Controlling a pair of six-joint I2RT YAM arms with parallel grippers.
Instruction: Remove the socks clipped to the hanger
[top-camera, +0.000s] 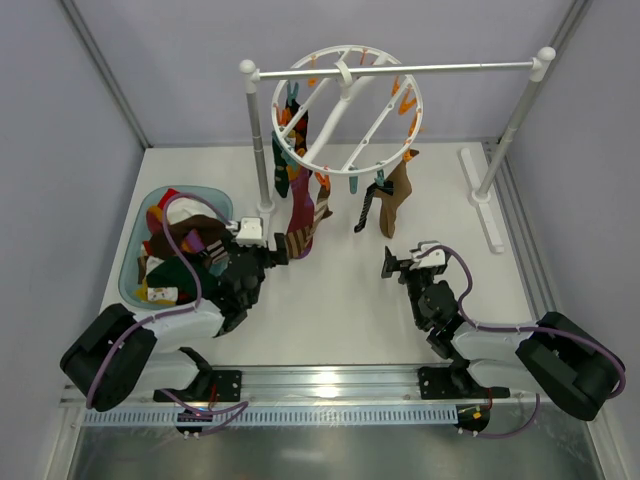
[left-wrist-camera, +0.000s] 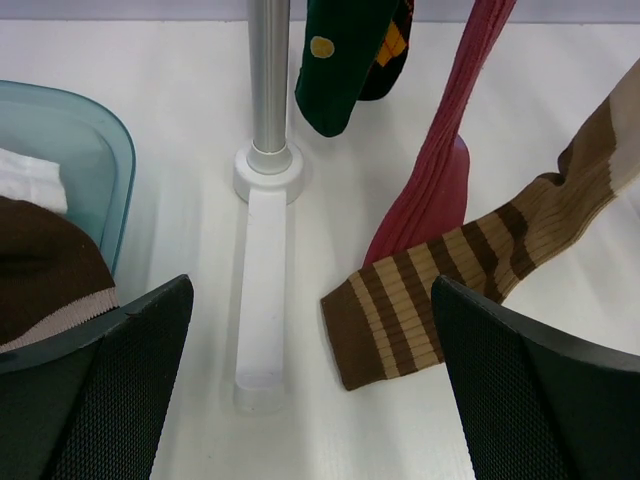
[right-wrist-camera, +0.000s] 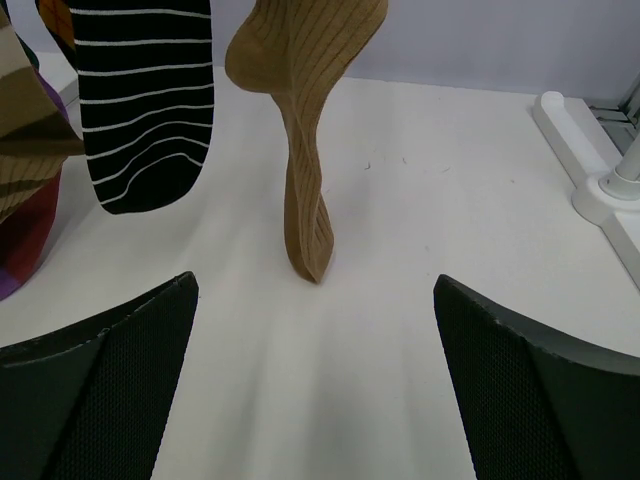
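Left pincer (left-wrist-camera: 312, 292) gapes — striped sock (left-wrist-camera: 400, 312) just ahead.

The top camera hangs high behind the arm bases, looking down and forward across the whole table (top-camera: 350, 300) to the hanger (top-camera: 346, 88) at the back. The left wrist camera sits low and close over the table, facing the rack post (left-wrist-camera: 270, 70) and a brown striped sock (left-wrist-camera: 420, 310). The right wrist camera, just as low, faces a tan sock (right-wrist-camera: 300, 150) and a black striped sock (right-wrist-camera: 145, 100). The top view takes in all four from farther off.
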